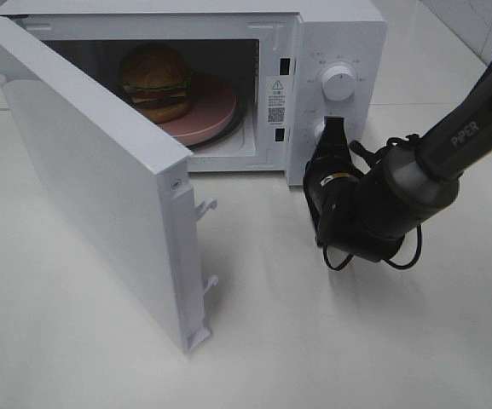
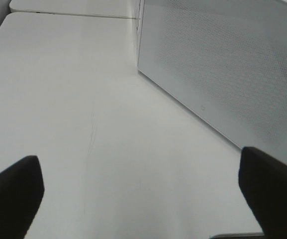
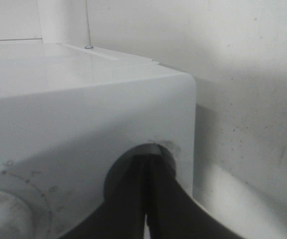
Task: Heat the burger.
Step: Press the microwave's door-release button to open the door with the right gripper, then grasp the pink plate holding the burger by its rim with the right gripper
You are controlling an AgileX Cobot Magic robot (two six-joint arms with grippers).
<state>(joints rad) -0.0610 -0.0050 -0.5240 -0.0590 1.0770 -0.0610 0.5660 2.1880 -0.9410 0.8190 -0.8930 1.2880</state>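
While left claw gapes empty, right claw sits closed at the lower knob.

Microwave white all over, knob white; sticker white with black print and a QR square. Door white, fine dotted mesh. Burger: golden-brown bun, green lettuce, yellow cheese, dark patty. Plate pink. Counter off-white, plain. Right tool black; arm black, grey joint, white lettering. Left tool black.
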